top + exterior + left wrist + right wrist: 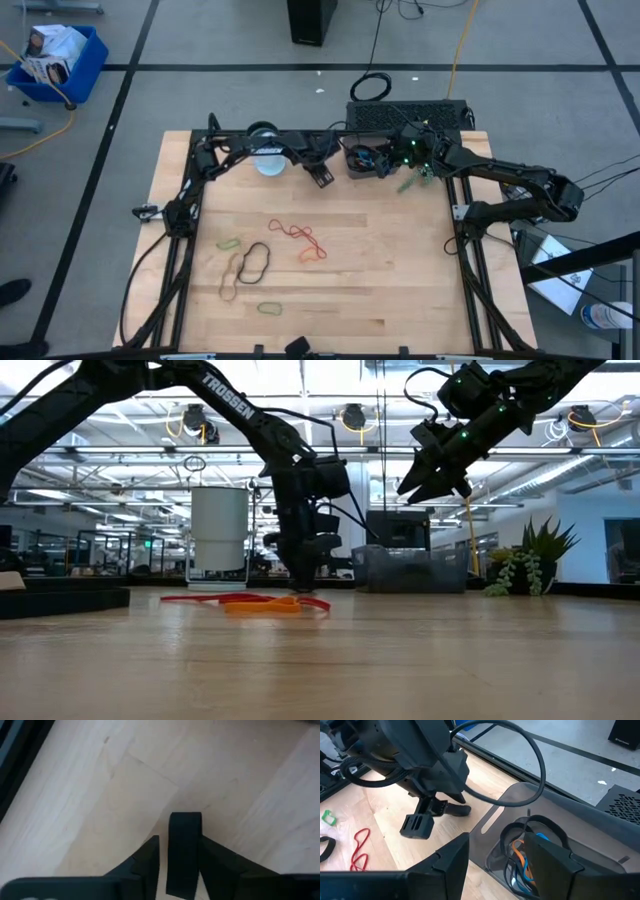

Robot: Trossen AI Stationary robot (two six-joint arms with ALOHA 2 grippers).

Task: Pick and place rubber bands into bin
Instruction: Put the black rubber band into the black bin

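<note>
The right pincer (400, 150) is hung just above the bin (600, 850) at the far edge of the tabletop (400, 280), jaws part open and nothing seen between them. In the right wrist view a small tangle of bands (525, 855), black, orange and blue, is already lying inside the bin, so a drop looks to be just finished, going by how things sit.

The left pincer (321, 176) is lowered close to the bare wood just beside the bin, near a clear round cup (267, 160). Its fingers (184, 850) are seen partly closed, a narrow gap only, and a black band can be made out between them; only bare wood is shown ahead of it.

Plenty is left to be picked. Well apart from the bin, in the middle of the tabletop, a red band (290, 231) and an orange band (312, 253) are lying close together, with a black loop (254, 262), a tan loop (229, 288) and two green ones (229, 242) further toward the left arm's side.

So roughly the early-to-middle stretch, by the look of it. For the next move, the left fingers would need to be closed low over the wood so the black band gets pinched rather than pushed around.
</note>
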